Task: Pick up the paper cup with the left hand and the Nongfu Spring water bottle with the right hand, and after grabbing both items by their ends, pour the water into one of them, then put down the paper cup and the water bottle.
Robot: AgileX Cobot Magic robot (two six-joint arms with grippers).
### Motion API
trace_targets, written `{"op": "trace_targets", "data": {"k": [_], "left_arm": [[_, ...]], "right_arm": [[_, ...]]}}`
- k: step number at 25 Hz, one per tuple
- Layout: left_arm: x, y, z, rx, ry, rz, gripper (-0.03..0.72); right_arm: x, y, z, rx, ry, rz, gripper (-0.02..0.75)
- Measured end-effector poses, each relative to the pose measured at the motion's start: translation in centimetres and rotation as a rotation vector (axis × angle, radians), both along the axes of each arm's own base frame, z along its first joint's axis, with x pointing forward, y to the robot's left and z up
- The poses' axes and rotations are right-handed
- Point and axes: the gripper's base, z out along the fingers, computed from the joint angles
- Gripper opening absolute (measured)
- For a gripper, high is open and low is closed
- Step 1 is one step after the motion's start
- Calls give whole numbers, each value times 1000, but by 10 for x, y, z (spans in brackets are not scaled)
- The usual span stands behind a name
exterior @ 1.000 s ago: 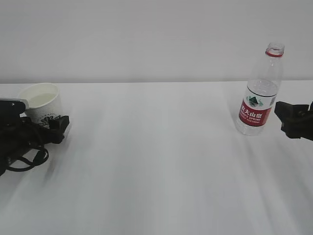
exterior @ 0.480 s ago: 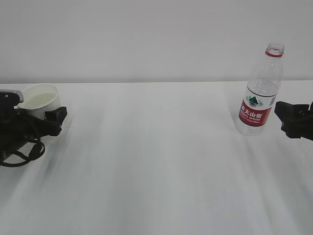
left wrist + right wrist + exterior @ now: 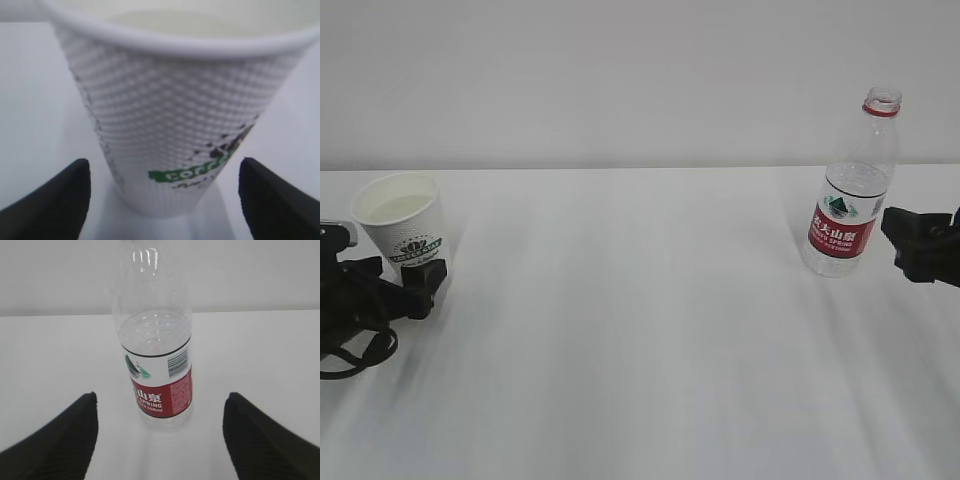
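- Paper cup (image 3: pixel 402 231) stands upright at the far left of the exterior view on the white surface (image 3: pixel 640 340); its mouth is open and the inside looks pale, though I cannot say whether there is liquid in it.
- Left pincer (image 3: pixel 415 285) sits low at the left edge, spread wide, its tips level with the cup's base. In the left wrist view the cup (image 3: pixel 175 115) fills the frame, and the two dark fingers (image 3: pixel 47 200) flank its foot with clear gaps on both sides, so nothing is gripped.
- Nongfu Spring water bottle (image 3: pixel 853 190) stands upright at the right of the exterior view, uncapped, red label facing out. Water (image 3: pixel 155 332) shows inside it, up to just above the label.
- Right pincer (image 3: pixel 910 245) waits at the right edge, just beside the bottle and not touching it. In the right wrist view the bottle (image 3: pixel 155 350) stands centred between fingers set well apart, also empty.
- By my reading, the step in hand is the approach to both grasps: neither thing is lifted.
- Next, I would expect each pincer to ease forward around its thing and close. The cup wants a gentle squeeze near its lower end so the wall does not buckle, and the bottle a firm hold low down.
- Count: one cup, one bottle, two pincers, one surface.
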Motion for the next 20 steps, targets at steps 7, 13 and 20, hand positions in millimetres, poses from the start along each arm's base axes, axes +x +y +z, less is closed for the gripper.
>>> {"op": "trace_targets", "data": {"k": [7,13,20], "left_arm": [[-9,1,25,-5,-55,2,692],[-15,2,42,-9,-99,2,690],[-16,1,65,-16,-176,0,686]], "right_arm": [[0,0,0,0,0,0,587],[0,1,0,-7,-3,11,587],[-5,1,18,-6,-77,19,587]]}}
